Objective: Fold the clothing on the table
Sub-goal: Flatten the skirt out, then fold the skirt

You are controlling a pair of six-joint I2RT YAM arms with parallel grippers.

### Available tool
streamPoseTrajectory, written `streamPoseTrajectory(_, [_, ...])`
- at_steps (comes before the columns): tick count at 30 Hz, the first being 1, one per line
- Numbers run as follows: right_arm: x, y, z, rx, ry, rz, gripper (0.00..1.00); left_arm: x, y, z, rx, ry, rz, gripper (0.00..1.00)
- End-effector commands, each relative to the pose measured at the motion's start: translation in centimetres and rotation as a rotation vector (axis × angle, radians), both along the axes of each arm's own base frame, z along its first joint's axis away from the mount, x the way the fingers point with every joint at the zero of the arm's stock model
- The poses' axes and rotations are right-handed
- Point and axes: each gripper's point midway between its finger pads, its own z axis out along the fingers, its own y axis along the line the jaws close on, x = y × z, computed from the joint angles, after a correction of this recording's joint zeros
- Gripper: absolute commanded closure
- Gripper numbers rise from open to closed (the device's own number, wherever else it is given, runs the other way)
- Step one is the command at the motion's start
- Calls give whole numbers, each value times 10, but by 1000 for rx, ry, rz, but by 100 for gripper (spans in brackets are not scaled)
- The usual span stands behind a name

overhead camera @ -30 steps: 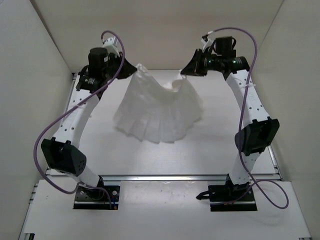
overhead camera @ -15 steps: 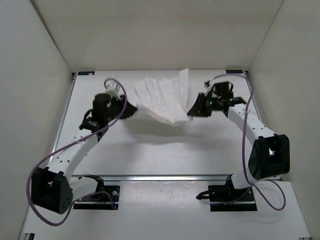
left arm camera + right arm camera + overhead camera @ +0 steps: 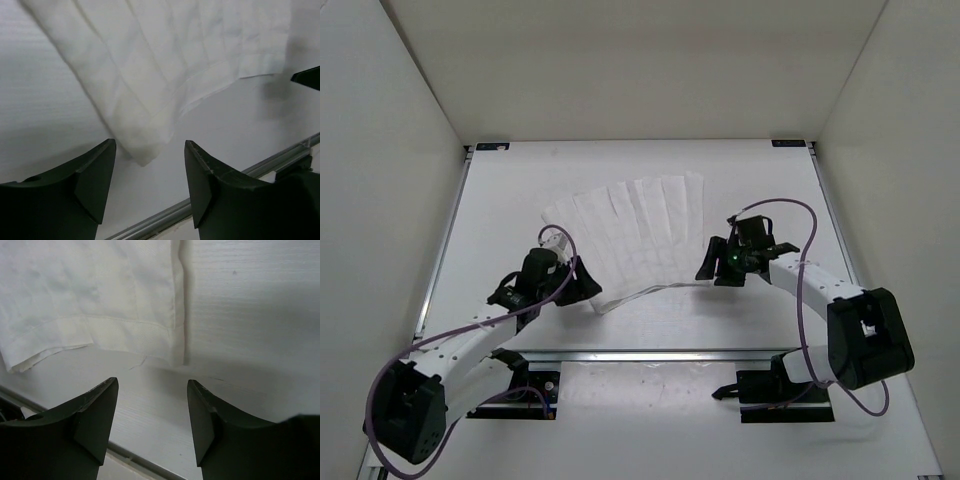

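Near edge: metal rail (image 3: 670,353) runs across just behind both arms.

Left gripper (image 3: 578,284) sits low over the table (image 3: 770,190), jaws wide, nothing between them. In its wrist view the near left corner of the clothing (image 3: 175,60) lies flat just ahead of the gap, not pinched.

Right gripper (image 3: 712,266) is likewise low, jaws wide and empty. The near right corner and hem lie just ahead of its fingers (image 3: 95,410).

Clothing (image 3: 640,235) is spread on the table in a fan shape between the two grippers and beyond them, with crease lines running away from the arms. Its far edge stops well short of the far rail. The near hem bows slightly between the two corners and casts a thin shadow, so it may not lie quite flat.

Judgement: this is the stage of coming in to grip the near corners again. To do it well, both grippers should go down to the near corners before closing on them, so no finger drags a corner. The regrip should take both corners together and evenly, or the thin fabric will skew.
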Motion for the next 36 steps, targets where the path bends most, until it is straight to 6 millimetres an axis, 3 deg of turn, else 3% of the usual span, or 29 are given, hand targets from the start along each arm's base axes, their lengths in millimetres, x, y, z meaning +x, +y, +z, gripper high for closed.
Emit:
streamPoseTrajectory(1, [19, -3, -2, -17, -86, -24, 45, -13, 4, -26, 17, 75, 38, 31])
streamPoseTrajectory(6, [31, -6, -8, -55, -98, -26, 45, -20, 10, -42, 73, 118, 57, 31])
streamPoseTrajectory(12, [48, -5, -15, -64, -101, -43, 50, -16, -2, -48, 67, 130, 43, 32])
streamPoseTrajectory(17, [46, 2, -24, -74, -76, -9, 69, -17, -15, -57, 80, 172, 5, 36])
streamPoseTrajectory(19, [43, 4, -29, -61, -53, -4, 84, -13, -22, -53, 71, 160, -3, 43])
streamPoseTrajectory(21, [45, 4, -25, -53, -64, -4, 100, -11, -25, -52, 71, 162, -5, 61])
streamPoseTrajectory(25, [46, 5, 0, -35, -105, 0, 100, -3, -24, -48, 91, 157, -12, 94])
streamPoseTrajectory(26, [46, 6, 12, -26, -138, 10, 100, 11, -23, -34, 89, 122, -6, 100])
streamPoseTrajectory(28, [55, 4, 43, -13, -199, 3, 100, 26, -14, -16, 114, 93, 4, 100])
streamPoseTrajectory(30, [59, -1, 70, -11, -258, -14, 100, 52, -7, 22, 131, 4, 23, 100])
streamPoseTrajectory(32, [56, -2, 102, 1, -330, -8, 100, 59, 0, 45, 143, -36, 33, 100])
streamPoseTrajectory(33, [54, -6, 106, -9, -339, -14, 100, 61, 4, 57, 148, -58, 38, 100])
streamPoseTrajectory(35, [40, -10, 113, -38, -349, -12, 100, 54, 8, 63, 155, -63, 40, 100])
streamPoseTrajectory(36, [35, -11, 107, -53, -333, -12, 100, 44, 9, 56, 156, -47, 34, 100])
